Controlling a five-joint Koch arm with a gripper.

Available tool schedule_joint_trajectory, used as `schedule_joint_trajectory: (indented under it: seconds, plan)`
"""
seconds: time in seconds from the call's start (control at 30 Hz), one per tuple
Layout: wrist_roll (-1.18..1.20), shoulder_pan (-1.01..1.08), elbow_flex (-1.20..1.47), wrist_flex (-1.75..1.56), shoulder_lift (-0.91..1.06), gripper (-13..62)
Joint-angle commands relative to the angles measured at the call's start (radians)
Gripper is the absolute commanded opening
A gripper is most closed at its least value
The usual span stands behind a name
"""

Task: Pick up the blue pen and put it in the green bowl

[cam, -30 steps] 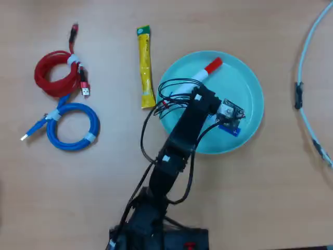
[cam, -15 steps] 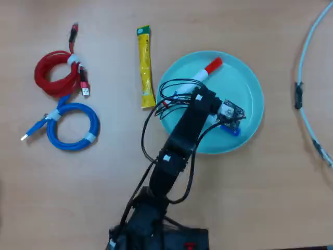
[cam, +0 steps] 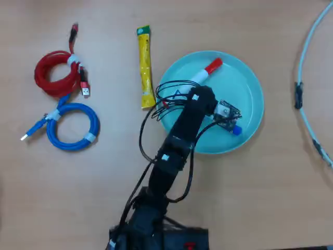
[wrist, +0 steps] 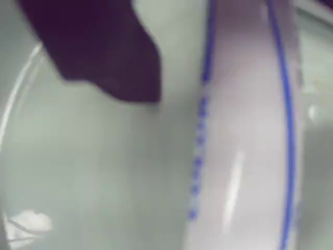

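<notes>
The blue pen [wrist: 244,130] fills the right of the wrist view as a blurred white barrel with blue printing, close over the pale floor of the green bowl [wrist: 93,172]. One dark finger [wrist: 104,52] hangs at the upper left, with a gap between it and the barrel. In the overhead view my gripper [cam: 231,121] is low inside the green bowl [cam: 244,83], near its centre. The blue pen's cap [cam: 237,130] pokes out just below the gripper. The jaws look open, and the second finger is hidden.
A white marker with a red cap [cam: 205,72] lies in the bowl's upper part. A yellow stick sachet [cam: 145,67] lies left of the bowl. Coiled red [cam: 57,73] and blue [cam: 70,127] cables sit at far left. A pale cable [cam: 307,78] curves along the right edge.
The gripper head has shifted slightly over the bowl. The pen's blue end now shows a little further right, clear of the gripper.
</notes>
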Motion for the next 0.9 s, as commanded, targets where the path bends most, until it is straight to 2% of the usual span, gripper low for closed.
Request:
schedule_joint_trajectory:
  seconds: [0.0, 0.23, 0.5, 0.63, 0.87]
  plan:
    - [0.005, -0.005, -0.017, -0.008, 0.031, 57.4]
    - [0.032, -0.028, 0.031, 0.029, 0.235, 57.4]
    - [0.089, -0.077, 0.044, 0.285, 0.471, 57.5]
    - [0.091, -0.21, 0.107, 0.356, 0.557, 57.5]
    - [0.08, -0.426, 0.387, 0.342, 0.769, 57.4]
